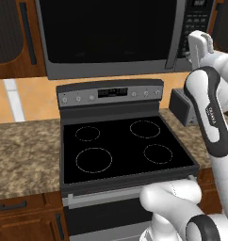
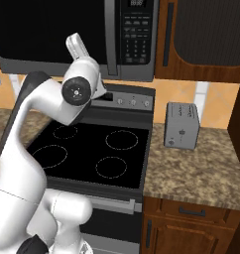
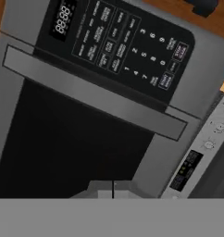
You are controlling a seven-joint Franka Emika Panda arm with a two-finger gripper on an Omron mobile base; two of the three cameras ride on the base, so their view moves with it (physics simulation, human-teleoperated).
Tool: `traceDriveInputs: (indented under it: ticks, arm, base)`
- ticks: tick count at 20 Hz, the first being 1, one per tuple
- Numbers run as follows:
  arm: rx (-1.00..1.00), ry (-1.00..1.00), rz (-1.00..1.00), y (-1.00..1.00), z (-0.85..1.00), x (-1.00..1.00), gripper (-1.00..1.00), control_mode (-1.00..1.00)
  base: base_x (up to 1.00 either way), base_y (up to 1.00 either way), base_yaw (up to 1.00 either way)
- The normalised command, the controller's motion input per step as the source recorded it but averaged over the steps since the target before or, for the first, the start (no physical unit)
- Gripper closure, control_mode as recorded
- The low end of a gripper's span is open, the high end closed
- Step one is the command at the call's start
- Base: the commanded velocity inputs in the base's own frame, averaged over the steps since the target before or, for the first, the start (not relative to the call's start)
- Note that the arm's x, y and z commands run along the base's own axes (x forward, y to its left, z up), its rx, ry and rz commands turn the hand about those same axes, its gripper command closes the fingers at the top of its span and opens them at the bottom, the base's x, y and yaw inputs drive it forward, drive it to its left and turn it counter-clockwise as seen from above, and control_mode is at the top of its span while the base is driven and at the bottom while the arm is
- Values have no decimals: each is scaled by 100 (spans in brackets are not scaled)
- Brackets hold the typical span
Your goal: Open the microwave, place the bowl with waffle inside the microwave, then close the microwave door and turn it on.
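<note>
Two-finger gripper clenched on nothing, fingertips pressed together, raised in front of the wide dark grey and black microwave, near its lower right. Microwave door with big black glass window shut; long grey handle bar between the window and the button keypad. Microwave mounted above the black-topped stove with four burner rings, between brown wooden cabinets. Small grey toaster upright on the speckled stone counter, right of the stove. White arm reaching up at the stove's right side.
</note>
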Motion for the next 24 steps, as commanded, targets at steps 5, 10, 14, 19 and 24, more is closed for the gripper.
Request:
traceDriveInputs:
  ticks: [5, 10, 14, 19, 24]
  arm:
    - [-14, 15, -6, -81, 0, -23, 100, -100]
    - [-10, 4, -7, -32, -19, -5, 100, -100]
    - [-7, 0, -6, 0, -29, 0, 100, -100]
    - [-3, 0, -5, -10, -14, 2, 100, -100]
    - [5, 0, 0, -36, 1, 25, 100, -100]
  base:
    - [0, 0, 0]
    - [0, 0, 0]
    - [0, 0, 0]
    - [0, 0, 0]
    - [0, 0, 0]
